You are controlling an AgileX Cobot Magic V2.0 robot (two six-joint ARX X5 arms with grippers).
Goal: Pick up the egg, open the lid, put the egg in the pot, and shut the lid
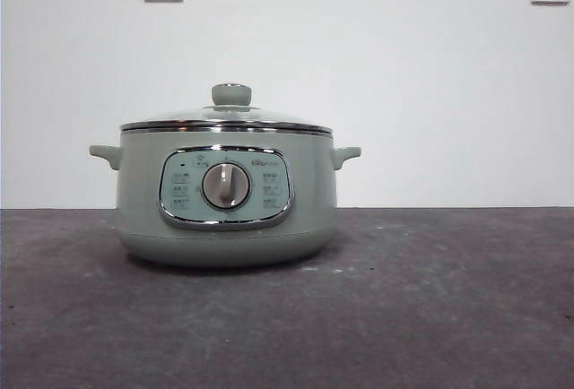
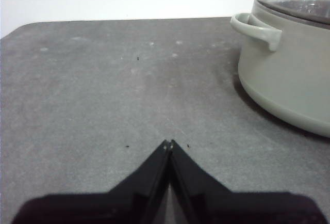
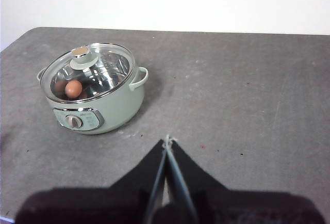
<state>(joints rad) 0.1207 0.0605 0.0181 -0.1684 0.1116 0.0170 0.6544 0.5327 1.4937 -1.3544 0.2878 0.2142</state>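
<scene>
On the left, the left gripper (image 2: 168,142) hangs low over the matte, speckled dark grey table (image 1: 448,317), its two black jaws pressed together tip to tip and holding nothing; the wide, pale sage-green electric pot (image 1: 227,196) stands near it, off to one side, with a small loop handle turned its way. Toward the middle, the pot sits upright with its chrome-framed panel and silver dial facing the front. The round clear glass lid (image 1: 229,120), with its shiny metal rim and pale green knob, rests flat on the pot's rim. Through the glass, the right wrist view shows the small, smooth brown-orange egg (image 3: 73,87) lying inside on the polished steel bowl (a fainter brown shape beside it looks like its reflection). On the right, the right gripper (image 3: 168,140) is held higher and well apart from the pot, jaws likewise closed and empty. Judging by this, the task looks finished: egg in, lid on, nothing left to do.
</scene>
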